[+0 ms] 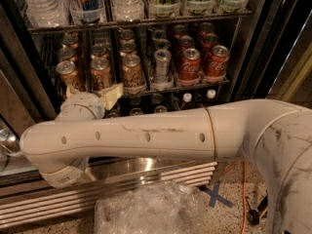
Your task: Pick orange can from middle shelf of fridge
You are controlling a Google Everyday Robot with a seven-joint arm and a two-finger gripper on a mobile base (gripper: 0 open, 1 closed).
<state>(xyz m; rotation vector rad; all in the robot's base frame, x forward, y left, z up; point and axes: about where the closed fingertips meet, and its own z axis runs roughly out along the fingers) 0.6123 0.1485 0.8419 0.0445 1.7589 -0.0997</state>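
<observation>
Presently: gripper [111,94] at middle shelf [168,88] rail, beneath orange can [101,72], apparently staged for reaching; grip state: open, holding nothing.

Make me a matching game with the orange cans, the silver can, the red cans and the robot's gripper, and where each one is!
Things:
1. orange cans
2. silver can
3. red cans
4. gripper

Places:
A. right end of the middle shelf
B. at the shelf's front rail, just below the orange cans
C. left part of the middle shelf
D. between the orange and red cans

Pairs: 1-C, 2-D, 3-A, 4-B
</observation>
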